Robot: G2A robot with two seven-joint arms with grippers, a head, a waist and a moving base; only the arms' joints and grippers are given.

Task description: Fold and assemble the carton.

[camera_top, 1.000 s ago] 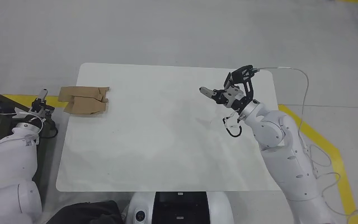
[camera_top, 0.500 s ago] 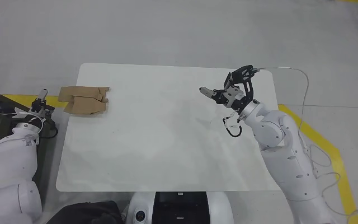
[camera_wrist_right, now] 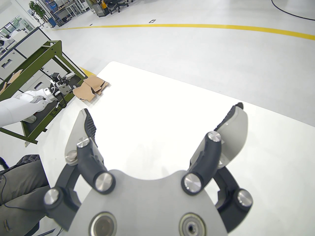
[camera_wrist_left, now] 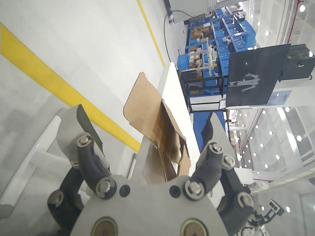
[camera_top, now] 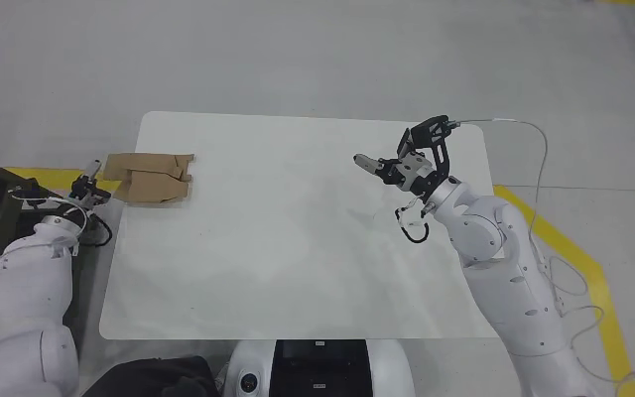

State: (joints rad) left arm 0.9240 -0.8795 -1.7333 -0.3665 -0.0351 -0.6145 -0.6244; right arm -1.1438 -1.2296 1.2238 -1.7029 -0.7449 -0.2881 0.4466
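Carton (camera_top: 149,177): flattened brown cardboard, not yet erected. It lies at the far-left corner of the white table (camera_top: 298,258). Its left end sticks out past the table's left edge, and the rest rests flat on the top. The end toward the table's middle shows notched flap edges. From the left wrist camera I see one rounded flap hanging out over the floor, with the layered panels stacked on each other behind it.

Left gripper (camera_top: 94,171): off the table, just beside the left edge and near the carton's overhanging end, not touching it. Its fingers (camera_wrist_left: 85,124) are spread wide with nothing between the pads. In the left wrist view the carton sits framed in the gap ahead of them.

Right gripper (camera_top: 397,141): above the far-right part of the table, well apart from the carton. Fingers are apart and it carries nothing. The right wrist view looks across the bare tabletop toward the carton at the opposite corner.

Other items noted: a thin cable (camera_top: 516,124) arcs from the right wrist over the table's right edge. A yellow floor line (camera_top: 30,177) runs beside the left arm. A green rack (camera_wrist_right: 49,50) stands on the floor beyond the table's left side.
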